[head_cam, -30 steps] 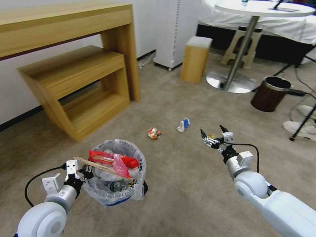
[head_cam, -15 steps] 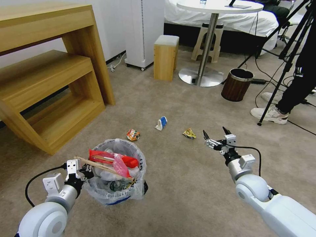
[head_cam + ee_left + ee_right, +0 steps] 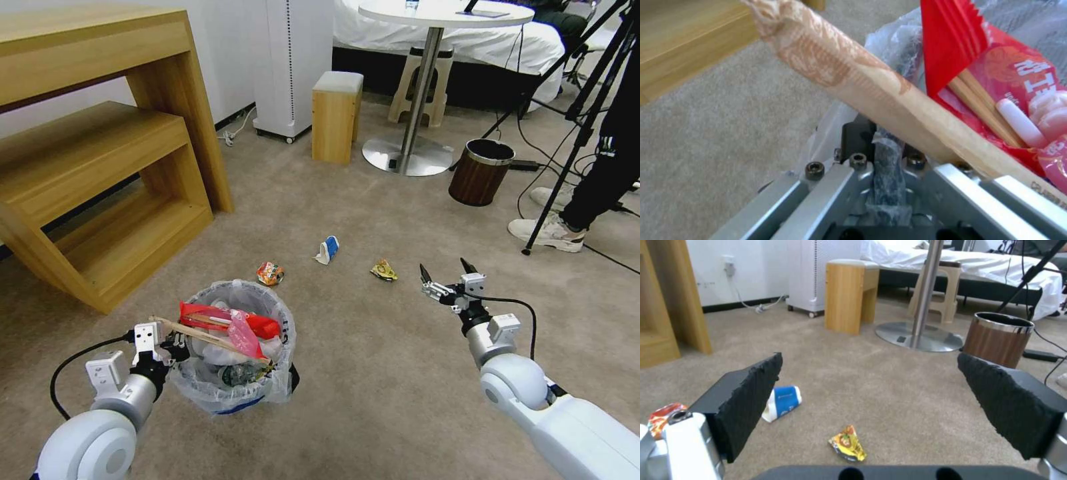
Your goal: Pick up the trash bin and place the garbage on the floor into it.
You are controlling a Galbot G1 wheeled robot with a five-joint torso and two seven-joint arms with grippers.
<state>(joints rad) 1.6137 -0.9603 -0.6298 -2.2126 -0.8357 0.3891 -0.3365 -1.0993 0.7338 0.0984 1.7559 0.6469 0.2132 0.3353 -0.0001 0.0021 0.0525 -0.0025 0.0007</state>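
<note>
The trash bin [image 3: 233, 347], lined with a crinkly whitish bag, is full of red wrappers [image 3: 230, 325] and a long wooden stick [image 3: 207, 337]. My left gripper [image 3: 170, 348] is shut on its near rim; the left wrist view shows the fingers [image 3: 853, 140] clamped on the bag-covered rim [image 3: 887, 156] under the stick [image 3: 853, 83]. Garbage lies on the beige floor [image 3: 373, 347]: an orange packet [image 3: 270, 273], a blue-white paper cup [image 3: 327, 249] and a yellow packet [image 3: 384, 270]. My right gripper [image 3: 443, 277] hangs open and holds nothing, to the right of the yellow packet [image 3: 847, 444], with the cup [image 3: 782, 402] farther off.
A wooden desk with a lower shelf [image 3: 100, 167] stands to the left. Behind are a small wooden stool [image 3: 337, 117], a round table's metal base [image 3: 407, 155] and a brown wood-grain bin [image 3: 481, 171]. A tripod leg [image 3: 560, 193] and a person's white sneaker [image 3: 550, 232] are at the right.
The camera turned, shifting the whole picture left, and the yellow packet now shows beside the right gripper. The right gripper has since moved slightly right and lower. The left gripper still holds the bin.
</note>
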